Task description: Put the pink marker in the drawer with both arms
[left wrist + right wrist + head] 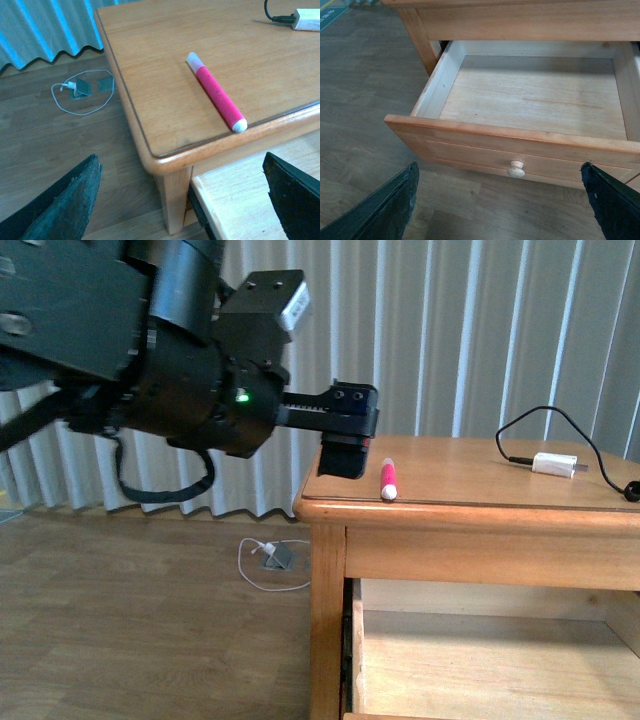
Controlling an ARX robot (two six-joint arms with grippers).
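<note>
Bulky black left gripper [180, 160] at front-left corner of honey-coloured wooden table [460, 465], spread wide, empty.
Short bright-pink marker [388, 480] flat on top just beside it, long axis front-to-back, white end at front edge. White charger block [553, 464] with black cable [547, 408] well apart, rightward. Right gripper [499, 167] spread in front of open honey-wood drawer [520, 145].

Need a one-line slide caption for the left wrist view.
Open left claw facing the pink marker, which lies near the table's front edge above the pulled-out drawer.
</note>
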